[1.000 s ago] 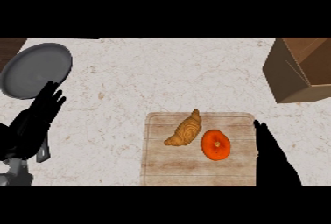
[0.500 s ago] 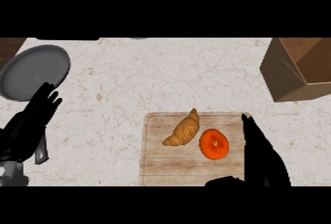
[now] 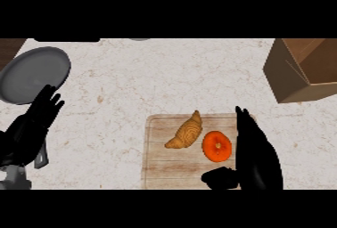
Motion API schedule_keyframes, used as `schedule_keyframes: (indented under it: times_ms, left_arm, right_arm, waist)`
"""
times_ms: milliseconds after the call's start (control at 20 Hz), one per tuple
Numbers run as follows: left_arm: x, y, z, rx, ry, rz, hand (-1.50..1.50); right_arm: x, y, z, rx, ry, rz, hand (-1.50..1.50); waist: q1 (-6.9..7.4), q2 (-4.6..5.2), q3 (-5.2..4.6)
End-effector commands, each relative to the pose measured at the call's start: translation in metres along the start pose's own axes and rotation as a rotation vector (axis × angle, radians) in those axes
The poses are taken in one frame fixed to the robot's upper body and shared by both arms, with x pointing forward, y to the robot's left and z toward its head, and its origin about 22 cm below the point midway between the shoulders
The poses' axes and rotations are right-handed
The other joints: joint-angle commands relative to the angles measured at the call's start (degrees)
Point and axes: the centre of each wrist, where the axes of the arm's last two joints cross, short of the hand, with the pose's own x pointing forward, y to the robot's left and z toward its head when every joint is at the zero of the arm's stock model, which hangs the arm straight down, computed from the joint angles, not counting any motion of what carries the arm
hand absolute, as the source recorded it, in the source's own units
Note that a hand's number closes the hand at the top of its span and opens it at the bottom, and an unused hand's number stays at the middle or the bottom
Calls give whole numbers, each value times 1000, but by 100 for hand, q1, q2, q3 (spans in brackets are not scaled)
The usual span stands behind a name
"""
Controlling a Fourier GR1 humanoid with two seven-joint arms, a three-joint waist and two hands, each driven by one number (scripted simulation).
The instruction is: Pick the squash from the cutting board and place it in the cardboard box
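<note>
Just beside squash (image 3: 216, 146), seemingly a croissant (image 3: 186, 131)

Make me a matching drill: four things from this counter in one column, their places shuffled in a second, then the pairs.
1. orange round squash
2. golden-brown croissant
3. brown cardboard box
4. grey round pan

A. upper left of the counter
B. on the wooden cutting board, nearer its left edge
C. upper right of the counter
D. on the board, just beside the right hand

Pairs: 1-D, 2-B, 3-C, 4-A
</note>
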Motion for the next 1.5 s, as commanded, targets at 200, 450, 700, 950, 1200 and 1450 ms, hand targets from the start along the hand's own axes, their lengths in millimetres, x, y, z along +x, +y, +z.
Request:
schedule_keyframes:
  times_ms: [200,450,700,950,1200,1450]
  left_arm:
    - [0,1,5,2,14,3,0]
    - [-4,-6,1,28,6,6,0]
    - [3,3,2,-3,0,8,0]
    - [-3,-2,2,17,-5,-9,0]
    - [-2,3,10,3,19,5,0]
    - [9,12,4,2,-8,-5,0]
  right_arm:
    - [14,-4,-11,24,227,102,-150]
    - [19,9,-15,57,224,117,-150]
    - [15,22,-28,64,283,125,-150]
    - [21,19,-44,73,310,144,-150]
    - [17,31,-44,92,318,155,-150]
    - [21,42,-48,119,324,168,-150]
  waist:
    - [-7,-14,0]
    - [-30,-16,0]
    - [-19,-13,0]
    - [12,-1,0]
    - [20,-8,4]
    - [28,-1,4]
